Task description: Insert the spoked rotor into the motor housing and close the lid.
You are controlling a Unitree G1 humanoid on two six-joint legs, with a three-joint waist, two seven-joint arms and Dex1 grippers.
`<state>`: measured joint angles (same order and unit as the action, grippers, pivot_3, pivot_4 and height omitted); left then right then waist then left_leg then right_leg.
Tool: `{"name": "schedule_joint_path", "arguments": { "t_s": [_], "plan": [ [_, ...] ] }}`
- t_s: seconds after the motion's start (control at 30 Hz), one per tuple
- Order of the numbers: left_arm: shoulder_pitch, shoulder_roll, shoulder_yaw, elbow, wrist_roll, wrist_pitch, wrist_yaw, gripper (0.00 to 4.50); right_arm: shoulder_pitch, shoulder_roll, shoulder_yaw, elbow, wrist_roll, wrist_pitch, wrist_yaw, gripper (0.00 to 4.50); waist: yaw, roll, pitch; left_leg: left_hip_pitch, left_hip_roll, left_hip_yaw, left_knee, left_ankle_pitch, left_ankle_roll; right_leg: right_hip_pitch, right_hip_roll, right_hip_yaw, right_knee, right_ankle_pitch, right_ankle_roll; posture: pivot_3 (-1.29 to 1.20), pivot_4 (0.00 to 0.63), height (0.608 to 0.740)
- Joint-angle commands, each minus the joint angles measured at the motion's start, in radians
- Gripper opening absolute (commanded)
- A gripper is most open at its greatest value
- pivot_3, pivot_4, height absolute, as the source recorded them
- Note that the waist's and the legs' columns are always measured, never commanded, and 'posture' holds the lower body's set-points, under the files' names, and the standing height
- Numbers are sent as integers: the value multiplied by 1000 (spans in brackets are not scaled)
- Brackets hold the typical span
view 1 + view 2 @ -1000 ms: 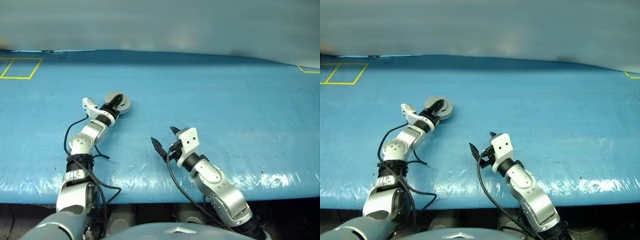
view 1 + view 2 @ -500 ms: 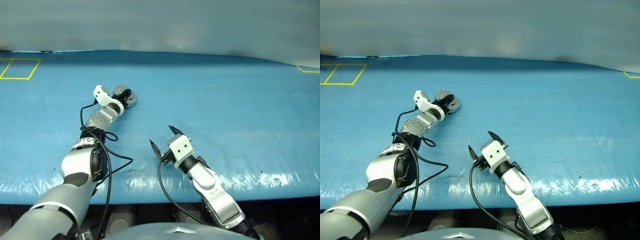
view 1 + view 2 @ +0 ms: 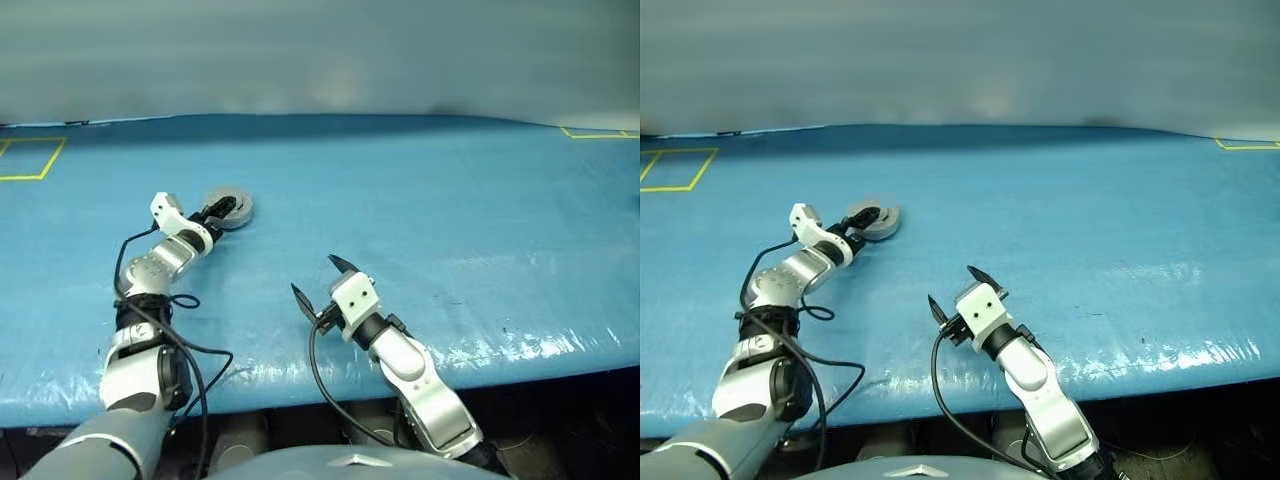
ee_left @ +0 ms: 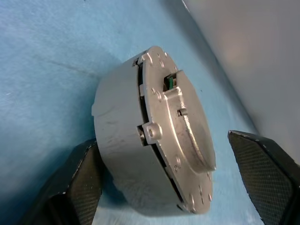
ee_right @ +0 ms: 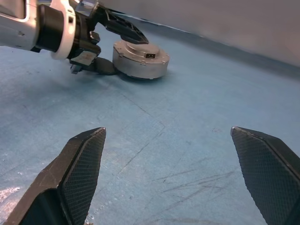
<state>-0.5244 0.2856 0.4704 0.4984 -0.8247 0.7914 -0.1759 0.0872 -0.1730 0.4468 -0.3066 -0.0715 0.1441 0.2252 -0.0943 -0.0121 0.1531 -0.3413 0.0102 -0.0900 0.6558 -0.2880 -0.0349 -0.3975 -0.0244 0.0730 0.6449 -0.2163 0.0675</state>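
Both pincers gape, ours left (image 4: 178, 180) loosely straddling the motor housing (image 4: 119, 140); its lid (image 4: 180, 136) looks shut, so we judge the task nearly finished.

Left hand (image 3: 222, 211) reaches far forward with fingers spread; right hand (image 3: 320, 285) hovers nearer, wide open

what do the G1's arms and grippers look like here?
Both arms are silver-grey segmented shells with black joints and loose black cables. Left gripper and right gripper each have a white wrist block and two black pointed fingers with cross-hatched pads.
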Motion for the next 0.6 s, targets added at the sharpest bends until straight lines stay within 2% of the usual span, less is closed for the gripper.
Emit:
{"name": "schedule_joint_path", "arguments": {
  "t_s": [0.03, 0.13, 0.27, 0.4, 0.6],
  "plan": [
    [170, 16, -34, -151, 13, 147, 39, 4453, -15, 15, -11, -17, 31, -6, 35, 4500, 1, 1, -2, 0, 0, 0, 0, 0, 0, 0, 0, 0, 0, 0, 0, 0, 150, 740],
    [312, 69, -169, -383, 94, 103, -47, 4453, -13, 26, -38, -14, 53, 7, 42, 4500, 5, 1, -3, 0, 0, 0, 0, 0, 0, 0, 0, 0, 0, 0, 0, 0, 150, 740],
    [497, 92, -308, -640, 245, -168, -168, 4453, 1, 45, -79, -15, 78, 9, 30, 4500, 19, 1, -3, -1, 0, 1, -1, 0, -1, -1, -1, 1, -1, -4, -7, 0, 150, 740],
    [589, 54, -365, -715, 387, -423, -190, 4453, 25, 71, -133, -14, 115, -3, 19, 4500, 44, 0, -1, -5, 0, 1, -2, 0, -1, -5, -1, 0, -2, -5, -8, 0, 150, 740],
    [668, -12, -440, -736, 600, -714, -142, 4453, 46, 45, -166, -29, 94, -10, 12, 4500, 58, -1, -1, -15, 0, 1, -1, 0, -1, -15, -1, 0, -2, -4, -7, 0, 150, 740]
  ]
}}
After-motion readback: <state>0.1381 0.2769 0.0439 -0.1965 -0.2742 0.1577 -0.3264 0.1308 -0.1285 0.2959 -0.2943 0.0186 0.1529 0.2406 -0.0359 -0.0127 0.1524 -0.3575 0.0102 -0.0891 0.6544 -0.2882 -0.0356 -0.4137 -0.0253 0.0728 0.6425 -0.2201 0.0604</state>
